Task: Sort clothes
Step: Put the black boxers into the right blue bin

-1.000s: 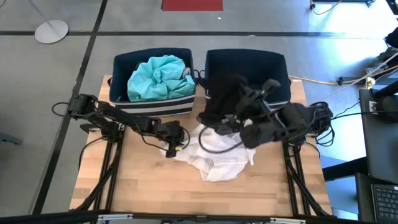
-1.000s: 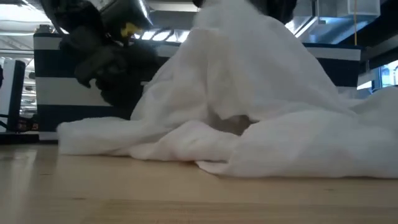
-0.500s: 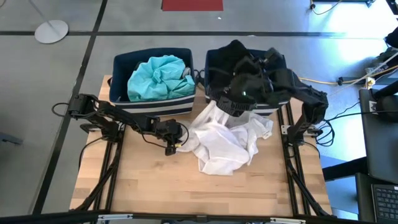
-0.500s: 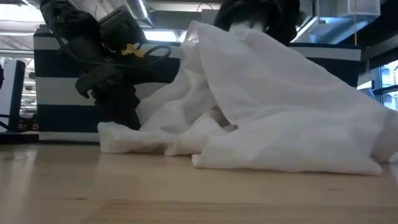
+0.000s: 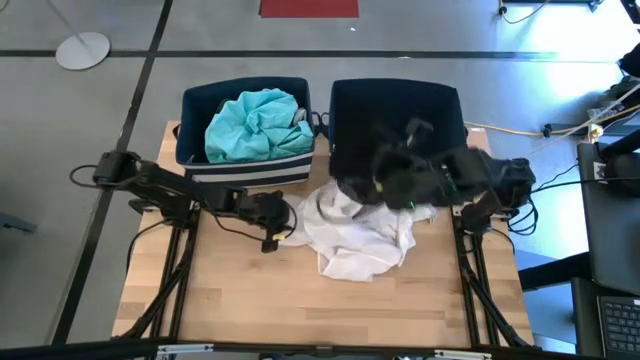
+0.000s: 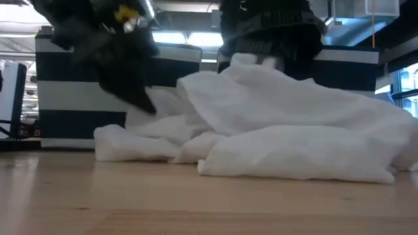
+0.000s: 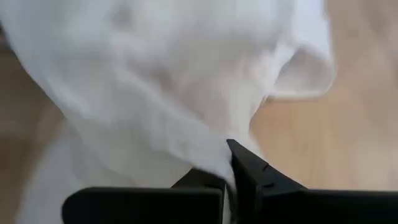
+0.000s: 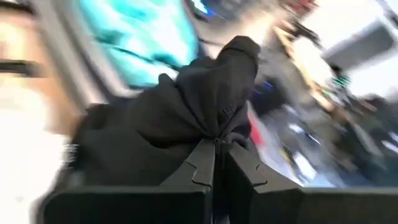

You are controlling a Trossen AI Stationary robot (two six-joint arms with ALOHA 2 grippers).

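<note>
Counting leftward first, two navy bins point(image 5: 243, 165) hold one teal garment point(image 5: 255, 122), the left gripper point(image 5: 277, 232) pinches one white garment point(image 5: 355, 238) on the table point(image 5: 230, 300), while only its wrist view shows the right gripper point(image 8: 217, 165) clamping one black garment point(image 8: 186, 124).

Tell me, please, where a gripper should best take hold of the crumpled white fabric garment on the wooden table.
Probably the raised fold at the top of the crumpled white fabric garment, coming from above. The fabric humps up there, whereas its edges lie flat against the wooden table.
</note>
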